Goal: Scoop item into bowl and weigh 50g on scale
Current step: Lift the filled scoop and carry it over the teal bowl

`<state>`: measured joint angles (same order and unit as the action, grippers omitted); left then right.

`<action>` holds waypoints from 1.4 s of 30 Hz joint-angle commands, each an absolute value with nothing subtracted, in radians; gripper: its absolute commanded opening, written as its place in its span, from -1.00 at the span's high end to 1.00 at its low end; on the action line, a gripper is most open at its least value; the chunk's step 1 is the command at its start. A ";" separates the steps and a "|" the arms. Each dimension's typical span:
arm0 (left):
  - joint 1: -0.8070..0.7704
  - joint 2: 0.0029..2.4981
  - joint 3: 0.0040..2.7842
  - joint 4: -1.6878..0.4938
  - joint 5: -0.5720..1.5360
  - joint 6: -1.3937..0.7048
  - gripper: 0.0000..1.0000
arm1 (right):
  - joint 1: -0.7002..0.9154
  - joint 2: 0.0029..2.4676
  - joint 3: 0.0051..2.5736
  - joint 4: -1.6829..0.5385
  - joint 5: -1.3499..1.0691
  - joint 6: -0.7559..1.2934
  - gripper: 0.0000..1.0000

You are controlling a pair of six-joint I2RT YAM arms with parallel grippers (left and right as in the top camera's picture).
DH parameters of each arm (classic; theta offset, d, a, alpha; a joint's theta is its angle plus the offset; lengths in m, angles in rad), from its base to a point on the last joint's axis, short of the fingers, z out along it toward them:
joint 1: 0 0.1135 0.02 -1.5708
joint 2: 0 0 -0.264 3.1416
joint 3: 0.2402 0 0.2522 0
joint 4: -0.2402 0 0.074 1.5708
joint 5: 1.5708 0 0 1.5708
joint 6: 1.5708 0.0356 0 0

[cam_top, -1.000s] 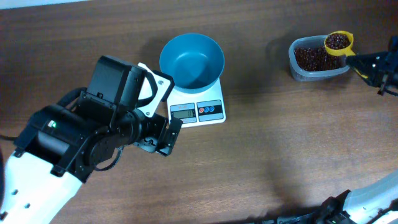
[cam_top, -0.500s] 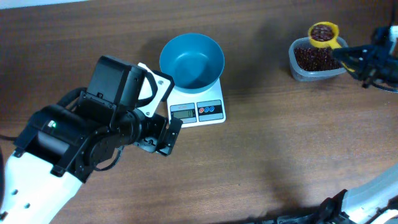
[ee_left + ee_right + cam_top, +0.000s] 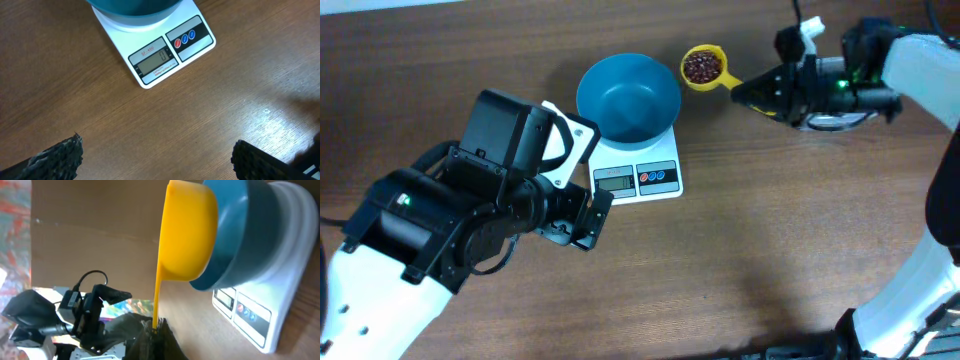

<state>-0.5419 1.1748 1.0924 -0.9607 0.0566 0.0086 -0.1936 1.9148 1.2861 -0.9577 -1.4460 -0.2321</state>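
Note:
The teal bowl (image 3: 620,112) stands on the white scale (image 3: 638,180) and looks bare inside. My right gripper (image 3: 748,88) is shut on the handle of a yellow scoop (image 3: 703,67), which carries red-brown beans (image 3: 702,66) just off the bowl's right rim. In the right wrist view the scoop (image 3: 187,230) hangs level beside the bowl (image 3: 240,225), its handle pinched in my gripper (image 3: 155,329). My left gripper (image 3: 582,222) hovers open over the wood in front of the scale (image 3: 155,61), nothing between its fingers (image 3: 55,159).
A clear tub (image 3: 828,125) at the back right is mostly hidden under my right arm. My bulky left arm (image 3: 440,230) covers the table's left front. Bare wood lies in front of and to the right of the scale.
My right arm has swung left from over the tub, carrying the bean-filled scoop to the bowl's right rim. The left arm has not moved.

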 commanded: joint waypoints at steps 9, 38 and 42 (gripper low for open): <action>-0.540 1.176 1.109 -0.959 0.072 0.031 -0.98 | -0.007 1.920 1.284 -0.451 -1.482 0.201 0.92; -0.540 1.176 1.109 -0.959 0.072 0.031 -0.98 | 0.013 1.848 1.285 -0.430 -1.277 -0.030 0.92; -0.540 1.176 1.109 -0.959 0.072 0.031 -0.98 | 0.016 1.835 1.285 -0.433 -1.230 -0.049 0.92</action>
